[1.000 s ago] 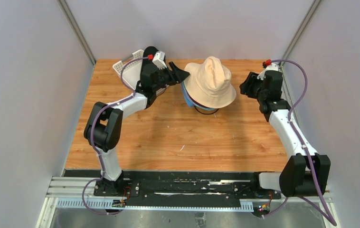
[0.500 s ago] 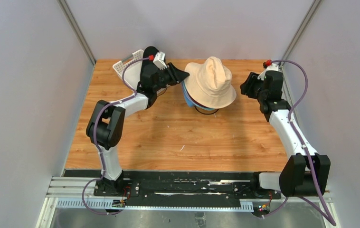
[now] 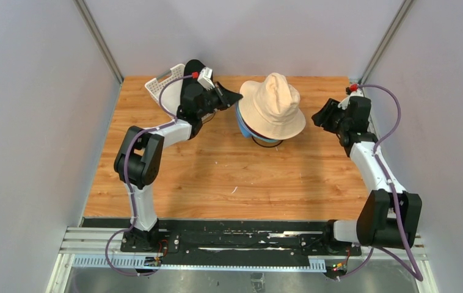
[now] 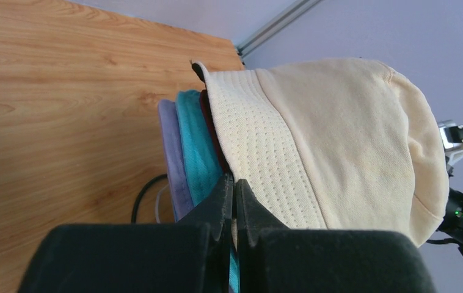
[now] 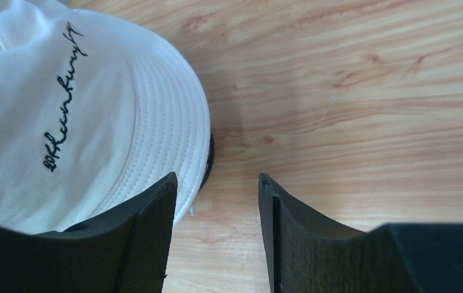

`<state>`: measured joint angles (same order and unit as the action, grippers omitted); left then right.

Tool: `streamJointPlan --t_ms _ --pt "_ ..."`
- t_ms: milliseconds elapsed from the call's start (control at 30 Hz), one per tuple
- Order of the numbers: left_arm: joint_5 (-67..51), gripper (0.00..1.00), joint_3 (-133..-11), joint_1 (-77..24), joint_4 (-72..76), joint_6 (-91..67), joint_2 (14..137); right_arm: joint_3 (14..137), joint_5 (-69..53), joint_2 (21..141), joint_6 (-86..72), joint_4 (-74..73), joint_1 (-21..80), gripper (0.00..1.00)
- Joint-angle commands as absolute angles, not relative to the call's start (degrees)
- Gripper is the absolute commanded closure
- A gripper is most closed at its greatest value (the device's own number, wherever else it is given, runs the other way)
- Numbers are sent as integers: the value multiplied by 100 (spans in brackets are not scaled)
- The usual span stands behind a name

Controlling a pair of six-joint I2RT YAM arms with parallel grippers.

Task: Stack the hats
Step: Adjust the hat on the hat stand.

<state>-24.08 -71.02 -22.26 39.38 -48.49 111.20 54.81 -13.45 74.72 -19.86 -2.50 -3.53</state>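
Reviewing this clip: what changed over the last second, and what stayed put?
The left gripper went from open to shut at the brim edge of the beige hat; whether it pinches fabric cannot be told. The right arm dipped slightly near the table's right edge, and the right gripper is open and empty. The beige hat on top of the stack and the white basket stayed put.

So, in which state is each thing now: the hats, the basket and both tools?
beige hat, on top of the stack, crown up.
dark red hat, under the beige, brim edge showing.
teal hat, under the dark red, brim edge showing.
lavender hat, under the teal, brim edge showing.
white basket, far left corner, partly hidden.
left tool, shut, tips at the stacked brims.
right tool, open, holding nothing.
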Motion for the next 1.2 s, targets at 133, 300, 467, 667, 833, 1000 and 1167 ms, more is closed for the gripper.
streamJointPlan --t_ms 133,300,467,667,833,1000,1167 --pt "-2533 100 -6877 -2154 3994 -4816 11172 5247 -3488 8067 -2926 514 -960 48" --pt "-2422 100 -6576 -2145 4076 -4822 11250 5147 -3869 8252 -3195 883 -966 48" --pt "-2448 100 -6422 -2145 4276 -4941 11342 4946 -4315 8478 -3632 1500 -1035 48" --pt "-2429 100 -6346 -2144 4282 -4879 11325 4749 -4810 8755 -4258 2450 -1142 48" --pt "-2444 100 -6322 -2140 4301 -4869 11396 4574 -5175 9010 -4909 3512 -1204 49" --pt "-2467 100 -6302 -2138 4366 -4892 11467 4383 -5541 9402 -5874 5014 -1287 49" --pt "-2470 100 -6301 -2144 4343 -4869 11479 4252 -5747 9893 -6819 6521 -1320 57"
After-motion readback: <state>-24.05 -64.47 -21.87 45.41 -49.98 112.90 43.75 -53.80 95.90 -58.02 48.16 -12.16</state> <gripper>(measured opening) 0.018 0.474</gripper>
